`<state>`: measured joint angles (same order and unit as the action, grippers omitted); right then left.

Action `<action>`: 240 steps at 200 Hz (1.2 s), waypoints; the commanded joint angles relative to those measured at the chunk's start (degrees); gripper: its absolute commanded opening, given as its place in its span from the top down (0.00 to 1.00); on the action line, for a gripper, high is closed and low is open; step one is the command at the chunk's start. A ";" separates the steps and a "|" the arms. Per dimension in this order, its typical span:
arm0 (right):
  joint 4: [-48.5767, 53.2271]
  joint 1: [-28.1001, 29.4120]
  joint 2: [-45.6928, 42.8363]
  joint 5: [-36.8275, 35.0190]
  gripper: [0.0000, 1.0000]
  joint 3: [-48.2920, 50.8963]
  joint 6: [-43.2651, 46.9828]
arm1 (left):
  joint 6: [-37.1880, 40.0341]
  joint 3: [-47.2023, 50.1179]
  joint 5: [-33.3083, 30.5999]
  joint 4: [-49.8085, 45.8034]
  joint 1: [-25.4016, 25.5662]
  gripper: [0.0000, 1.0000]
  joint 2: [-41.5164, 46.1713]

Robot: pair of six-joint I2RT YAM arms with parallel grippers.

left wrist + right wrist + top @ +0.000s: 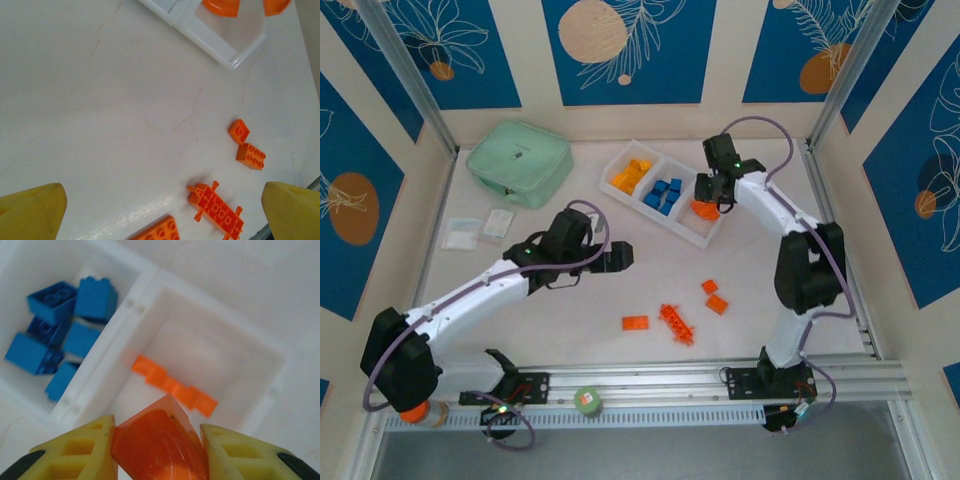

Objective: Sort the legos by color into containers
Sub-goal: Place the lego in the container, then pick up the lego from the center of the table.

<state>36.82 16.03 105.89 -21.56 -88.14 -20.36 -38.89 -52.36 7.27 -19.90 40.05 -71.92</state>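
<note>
Where the bench (570,340) lies nearest the arm bases, four orange-red legos sit loose. They are a flat plate (635,323), a long pronged piece (676,323) just beside it on the right, and two small bricks (239,131) close together a little farther off.

Beyond them the left claw (160,215) hangs over bare bench, released, its yellow fingertips (32,212) spread wide with nothing between them.

Farther back the long white tray (650,214) lies at a slant. The right claw (157,450) hovers above the tray's right-end compartment, clenched on a curved orange-red brick (155,440) that is pinched between both yellow fingers. Below the brick, on that compartment's floor, lies one orange-red strip (175,385). The middle compartment holds a heap of blue legos (60,330), and the left-end one holds yellow-orange legos (632,176).

Past the tray's left end sits a mint-green case (518,162), with clear packets (480,228) on the near side of it.
</note>
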 commanded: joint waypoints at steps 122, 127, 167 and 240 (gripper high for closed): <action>3.65 5.80 -9.04 5.06 0.34 3.74 -1.12 | 1.82 -0.47 2.47 0.96 -0.02 0.01 1.45; 3.85 6.41 -9.93 5.09 0.33 4.89 -1.38 | 1.92 -0.02 2.57 0.86 -0.02 0.01 1.94; 5.20 10.52 -17.18 4.94 0.29 14.25 -4.72 | 1.85 4.08 3.24 -0.64 0.03 0.01 5.85; 6.96 12.89 -26.52 3.39 0.21 31.01 -15.93 | 0.39 9.91 3.78 3.25 3.45 0.01 8.18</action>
<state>42.74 28.53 82.78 -17.80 -61.89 -30.17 -38.48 -44.38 10.50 -18.83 41.47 -65.06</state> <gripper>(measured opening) 0.772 0.993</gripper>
